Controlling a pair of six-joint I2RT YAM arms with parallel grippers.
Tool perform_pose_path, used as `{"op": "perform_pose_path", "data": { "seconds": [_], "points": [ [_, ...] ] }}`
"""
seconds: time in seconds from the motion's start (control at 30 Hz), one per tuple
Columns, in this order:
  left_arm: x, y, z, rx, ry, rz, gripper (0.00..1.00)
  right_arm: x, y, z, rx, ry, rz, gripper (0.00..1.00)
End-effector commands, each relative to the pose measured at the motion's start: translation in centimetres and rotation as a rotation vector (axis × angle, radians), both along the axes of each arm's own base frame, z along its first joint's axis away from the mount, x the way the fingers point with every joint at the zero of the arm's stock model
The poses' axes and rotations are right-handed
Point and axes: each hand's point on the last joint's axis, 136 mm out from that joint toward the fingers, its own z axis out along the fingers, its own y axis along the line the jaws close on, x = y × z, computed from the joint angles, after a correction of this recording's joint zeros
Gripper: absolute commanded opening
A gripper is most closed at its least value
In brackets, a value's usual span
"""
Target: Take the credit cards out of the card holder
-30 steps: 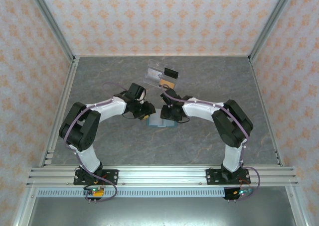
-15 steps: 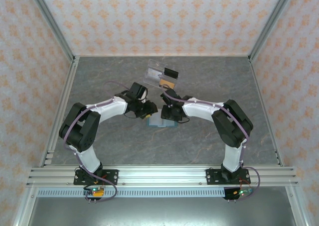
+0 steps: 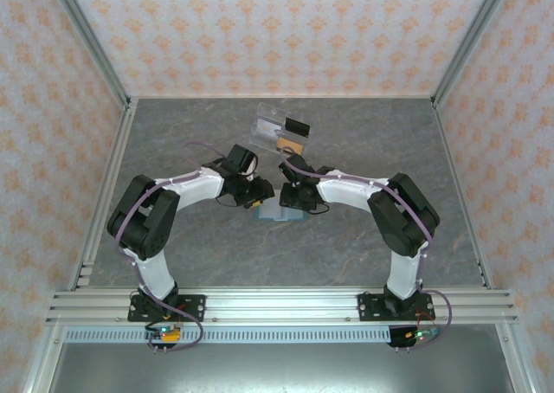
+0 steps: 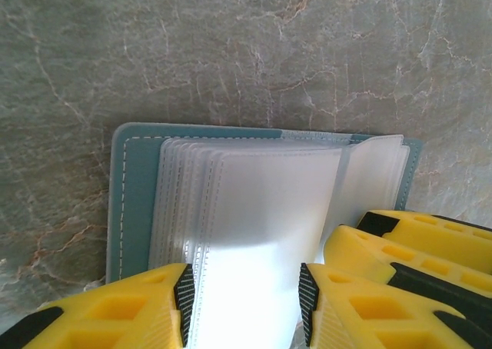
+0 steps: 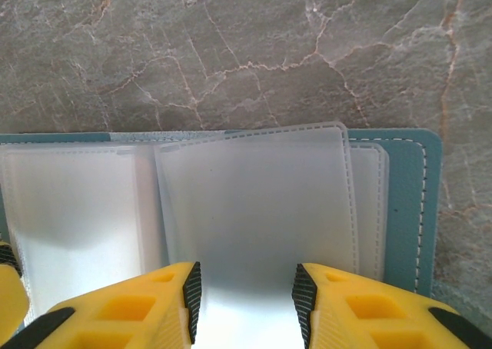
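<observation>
Left claw (image 4: 244, 287): half open over sleeves (image 4: 254, 203).
Right claw (image 5: 244, 287): half open too.
Card holder (image 5: 403, 203): looks light, floppy, slippery; pinch edge ahead.

Both arms bend inward over the middle of the grey marbled bench (image 3: 363, 142) and meet above the card holder (image 3: 277, 214) (a pale teal patch, mostly covered). The left hand (image 3: 257, 195) sits at its 10 o'clock edge, the right hand (image 3: 292, 198) at its 1 o'clock. Toward 12 o'clock, well apart, lies a clear plastic piece (image 3: 267, 126) with a small black rectangle (image 3: 297, 127) on its 3 o'clock side.
</observation>
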Motion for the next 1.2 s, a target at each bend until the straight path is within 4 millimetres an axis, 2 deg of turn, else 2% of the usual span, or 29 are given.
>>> {"op": "perform_pose_path", "data": {
  "seconds": [0.0,0.33,0.6,0.87,1.17],
  "points": [
    [0.3,0.0,-0.3,0.025,-0.007,-0.018,0.43,-1.7,-2.9,-3.4,-0.129,0.077,-0.029,0.41],
    [0.2,-0.7,-0.5,-0.001,0.001,-0.035,0.47,-1.8,-2.9,-3.6,-0.129,0.08,-0.032,0.41],
    [-0.2,0.3,-1.0,0.087,0.006,-0.059,0.49,-1.8,-3.0,-3.6,-0.133,0.082,-0.032,0.41],
    [-0.4,0.4,-1.3,0.107,0.013,-0.09,0.49,-1.8,-3.0,-3.7,-0.132,0.084,-0.033,0.41],
    [-0.5,-1.0,-1.2,0.076,0.008,-0.138,0.49,-1.9,-3.0,-3.8,-0.133,0.087,-0.032,0.4]
  ]
}}
